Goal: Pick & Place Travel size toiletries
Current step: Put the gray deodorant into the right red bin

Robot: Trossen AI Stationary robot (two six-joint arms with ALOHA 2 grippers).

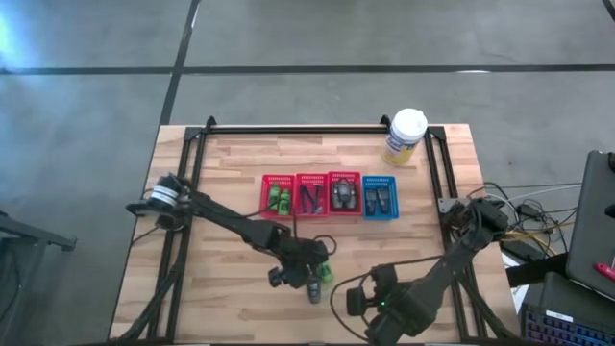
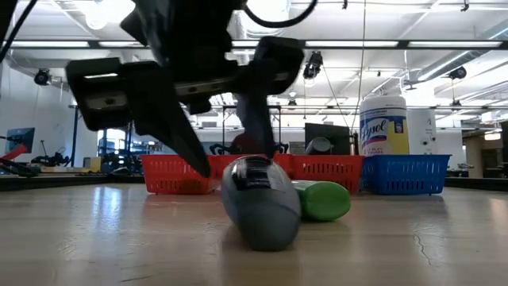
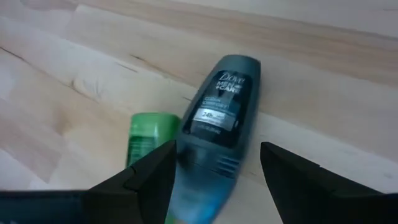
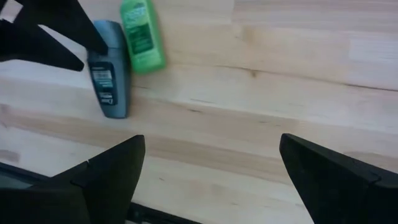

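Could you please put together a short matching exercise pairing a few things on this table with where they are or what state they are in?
Things:
1. grey Dove bottle
2. green bottle
3. yellow canister
4. right gripper

States:
A. upright at the table's far edge
B. open over bare wood
C. lying between the left gripper's fingers
D. lying beside the grey bottle

Pairs: 1-C, 2-D, 3-A, 4-B

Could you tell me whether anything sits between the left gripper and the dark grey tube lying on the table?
Nothing visible does: the left gripper is open astride the dark grey tapered tube. The bright green bottle lies alongside, not between.
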